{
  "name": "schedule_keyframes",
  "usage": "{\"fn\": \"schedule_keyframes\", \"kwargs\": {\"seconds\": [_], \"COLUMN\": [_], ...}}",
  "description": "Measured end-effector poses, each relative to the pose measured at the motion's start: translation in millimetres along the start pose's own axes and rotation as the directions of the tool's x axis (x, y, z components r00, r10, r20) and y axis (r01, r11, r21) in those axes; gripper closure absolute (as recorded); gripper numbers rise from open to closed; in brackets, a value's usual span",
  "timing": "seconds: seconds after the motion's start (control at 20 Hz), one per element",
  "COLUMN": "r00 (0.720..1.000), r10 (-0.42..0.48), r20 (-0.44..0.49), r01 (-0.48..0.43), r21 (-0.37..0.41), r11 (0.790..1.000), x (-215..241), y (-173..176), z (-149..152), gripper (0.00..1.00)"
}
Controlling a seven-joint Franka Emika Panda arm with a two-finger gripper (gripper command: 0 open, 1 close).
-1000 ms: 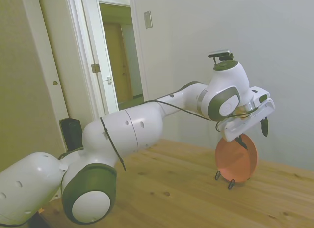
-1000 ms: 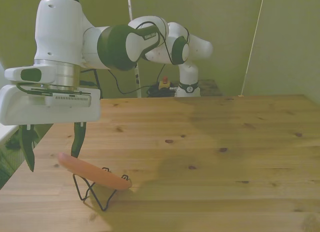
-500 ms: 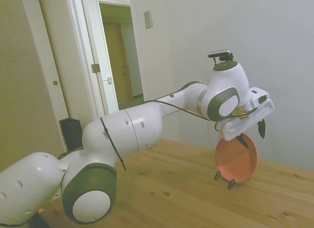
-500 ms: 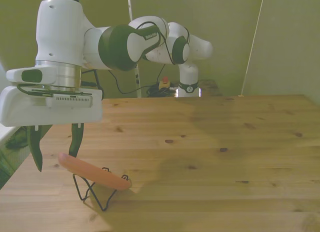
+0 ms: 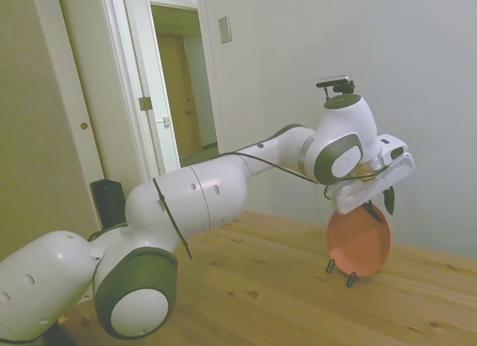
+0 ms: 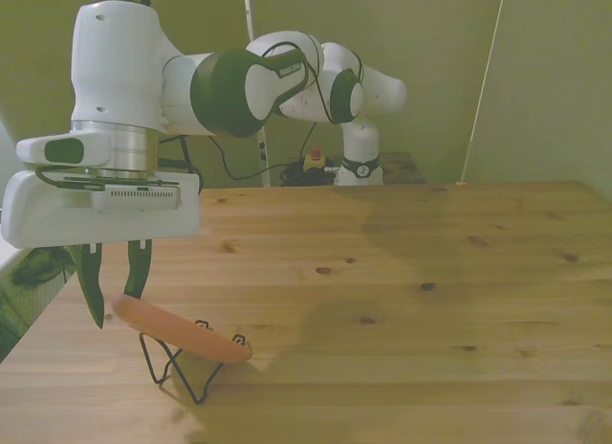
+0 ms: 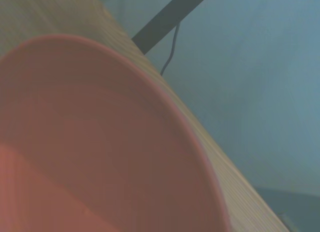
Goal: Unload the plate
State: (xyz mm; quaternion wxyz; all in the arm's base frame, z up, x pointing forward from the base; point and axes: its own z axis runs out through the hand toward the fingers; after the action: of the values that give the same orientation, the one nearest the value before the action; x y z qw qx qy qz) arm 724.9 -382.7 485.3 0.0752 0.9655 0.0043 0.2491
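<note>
Step in hand: closing on the plate (image 6: 180, 331), which stands tilted in a black wire stand (image 6: 182, 367) at the lower left of the front view and lower right of the side view.
Gripper: the gripper (image 6: 115, 281) straddles the plate's upper rim, one dark finger on each side; the jaws stand a little apart and do not appear to have clamped yet, so nothing is held.
Plate: on the wooden table (image 6: 402, 291), leaning in the stand, its rim just at the fingertips; in the wrist view it fills most of the frame, blurred.
Arm: the white arm (image 5: 201, 197) reaches in from the side view's left, its wrist above the plate.
Next move, as judged: finish closing until the rim is pinched firmly, then lift up and clear of the wires before carrying it to open table; a thin, slanted rim could slip or drag the stand along.
Change: over the last second the fingers have drawn markedly nearer each other about the rim; plate and stand have not shifted.
</note>
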Motion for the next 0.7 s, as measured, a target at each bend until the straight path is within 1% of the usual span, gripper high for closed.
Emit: {"fn": "schedule_keyframes", "kwargs": {"seconds": [0.5, 0.7], "r00": [1.000, 0.999], "r10": [0.003, -0.003], "r20": [-0.007, -0.042], "r01": [-0.003, 0.003], "r21": [0.004, 0.001], "r11": [1.000, 1.000], "x": [2.7, 12.2], "y": [-1.7, -4.9], "z": [-5.1, -24.6], "gripper": [1.00, 1.00]}}
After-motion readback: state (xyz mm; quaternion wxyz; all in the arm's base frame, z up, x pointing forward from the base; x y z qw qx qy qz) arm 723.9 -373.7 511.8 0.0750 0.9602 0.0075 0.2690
